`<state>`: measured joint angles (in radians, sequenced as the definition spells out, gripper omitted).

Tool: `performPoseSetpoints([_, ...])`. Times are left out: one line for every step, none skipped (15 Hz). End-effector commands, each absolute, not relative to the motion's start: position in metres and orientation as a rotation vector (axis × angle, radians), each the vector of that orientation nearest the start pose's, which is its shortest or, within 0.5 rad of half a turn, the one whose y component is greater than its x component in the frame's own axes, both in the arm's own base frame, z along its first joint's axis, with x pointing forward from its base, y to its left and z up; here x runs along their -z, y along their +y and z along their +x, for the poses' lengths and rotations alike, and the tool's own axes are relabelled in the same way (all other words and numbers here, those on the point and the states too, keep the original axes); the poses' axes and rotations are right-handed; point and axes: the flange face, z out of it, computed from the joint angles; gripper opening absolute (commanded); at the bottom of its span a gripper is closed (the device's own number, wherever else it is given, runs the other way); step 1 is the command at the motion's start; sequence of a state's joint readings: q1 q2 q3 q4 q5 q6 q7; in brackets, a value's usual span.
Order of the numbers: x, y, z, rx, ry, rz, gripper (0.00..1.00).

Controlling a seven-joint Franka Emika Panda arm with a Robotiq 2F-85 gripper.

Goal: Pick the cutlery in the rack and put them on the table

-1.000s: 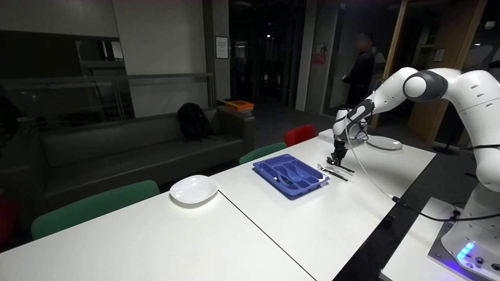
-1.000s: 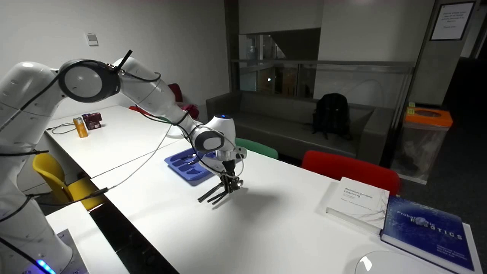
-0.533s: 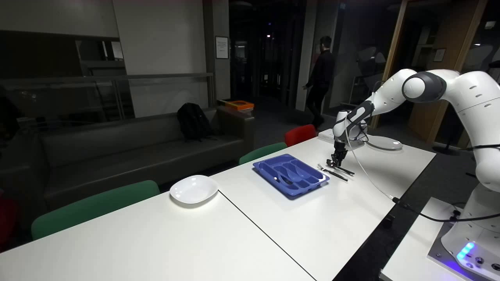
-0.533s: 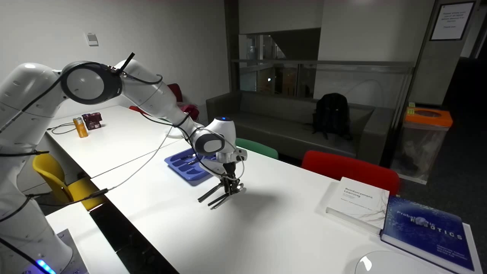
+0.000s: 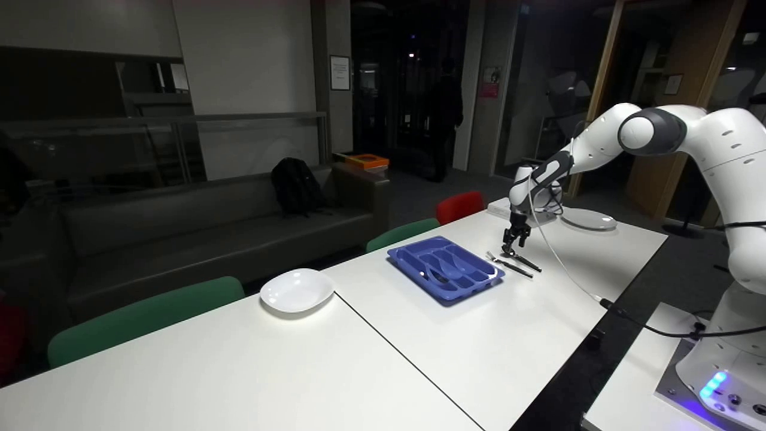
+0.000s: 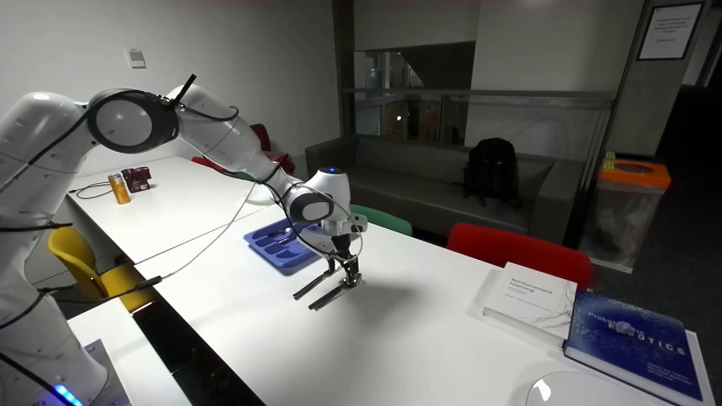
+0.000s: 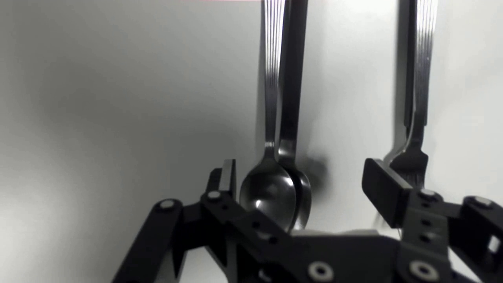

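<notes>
The wrist view's central spoon [image 7: 270, 118] looks light, stiff, slick, so I'd pinch its handle [image 7: 272, 70]; the end effector [image 7: 302, 179] gapes wide.

The table [image 6: 417, 349] is brightly lit and softly shadowed; the sofa [image 6: 417, 169] behind is dim. Pinpoint glare marks the upper spoon [image 7: 269, 192].

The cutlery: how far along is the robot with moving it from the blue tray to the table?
Done, it seems: two spoons and a fork with a dark-handled piece lie on the table. In progress: the open hand straddles the spoons, gripping nothing. Remaining: what looks like more cutlery in the blue tray; how many pieces, I can't tell.
</notes>
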<state>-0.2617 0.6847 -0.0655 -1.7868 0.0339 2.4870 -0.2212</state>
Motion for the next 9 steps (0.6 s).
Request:
performPoseSetpoints([-0.222,-0.183,0.629,0.121,0.304,-3.131,1.0])
performPoseSetpoints([-0.233,-0.168,0.633,0.171,0.366,-3.121,1.0])
performPoseSetpoints([-0.244,-0.154,0.638,0.222,0.422,-3.103,1.0])
performPoseSetpoints([-0.252,-0.139,0.643,0.264,0.475,-3.083,1.0])
performPoseSetpoints([-0.258,-0.122,0.649,0.305,0.54,-3.064,1.0])
performPoseSetpoints([-0.261,-0.104,0.653,0.343,0.574,-3.049,1.0])
performPoseSetpoints([-0.263,-0.086,0.657,0.375,0.615,-3.043,1.0])
performPoseSetpoints([-0.264,-0.071,0.66,0.396,0.64,-3.031,1.0])
performPoseSetpoints([-0.263,-0.054,0.662,0.4,0.661,-3.027,1.0])
